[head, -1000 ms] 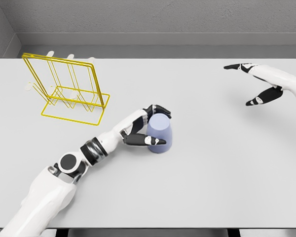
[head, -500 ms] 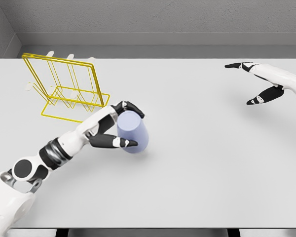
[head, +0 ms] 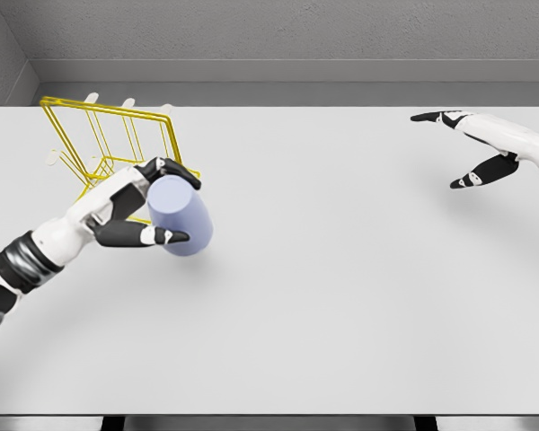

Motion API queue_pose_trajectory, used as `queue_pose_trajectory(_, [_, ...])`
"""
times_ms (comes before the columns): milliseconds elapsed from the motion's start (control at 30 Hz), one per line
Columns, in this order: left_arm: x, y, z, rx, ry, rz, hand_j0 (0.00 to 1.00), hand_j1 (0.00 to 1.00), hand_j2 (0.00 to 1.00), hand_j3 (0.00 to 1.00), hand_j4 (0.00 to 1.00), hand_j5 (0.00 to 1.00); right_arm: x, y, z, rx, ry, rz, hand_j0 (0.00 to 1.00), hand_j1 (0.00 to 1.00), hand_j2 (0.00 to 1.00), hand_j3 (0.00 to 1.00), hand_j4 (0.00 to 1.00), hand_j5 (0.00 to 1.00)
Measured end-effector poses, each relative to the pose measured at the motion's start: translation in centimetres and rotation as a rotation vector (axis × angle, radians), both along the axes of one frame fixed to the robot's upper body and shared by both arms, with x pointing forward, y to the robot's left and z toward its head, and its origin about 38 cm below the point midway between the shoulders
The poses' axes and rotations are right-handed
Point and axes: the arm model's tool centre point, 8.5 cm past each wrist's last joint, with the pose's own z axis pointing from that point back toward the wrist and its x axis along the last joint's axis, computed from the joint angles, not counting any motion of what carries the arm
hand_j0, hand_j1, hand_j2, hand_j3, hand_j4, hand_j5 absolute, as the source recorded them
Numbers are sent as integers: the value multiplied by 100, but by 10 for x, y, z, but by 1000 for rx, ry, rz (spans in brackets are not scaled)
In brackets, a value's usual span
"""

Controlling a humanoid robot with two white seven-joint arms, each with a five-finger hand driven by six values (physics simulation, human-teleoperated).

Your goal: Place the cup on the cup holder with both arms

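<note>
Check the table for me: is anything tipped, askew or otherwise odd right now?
Nothing spilled or damaged. The lavender cup is tilted, gripped by the left hand right in front of the yellow wire cup holder, which stands upright at the table's far left. The right hand hangs open at the far right.

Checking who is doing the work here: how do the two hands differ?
The left hand is curled around the blue cup; the right hand is spread and holds nothing. The left is beside the yellow rack, the right far across the table. Both are white with dark fingers.
</note>
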Motion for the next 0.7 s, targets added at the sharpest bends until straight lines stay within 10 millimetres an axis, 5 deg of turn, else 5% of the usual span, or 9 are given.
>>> queue_pose_trajectory(233, [2,18,9,18,-11,29,40,40,40,40,40,40,0,0,0,0,0,0,100,100,100,100,100,100])
queue_pose_trajectory(700, [15,67,69,14,-99,108,40,40,40,40,40,40,0,2,0,2,0,4,100,100,100,100,100,100])
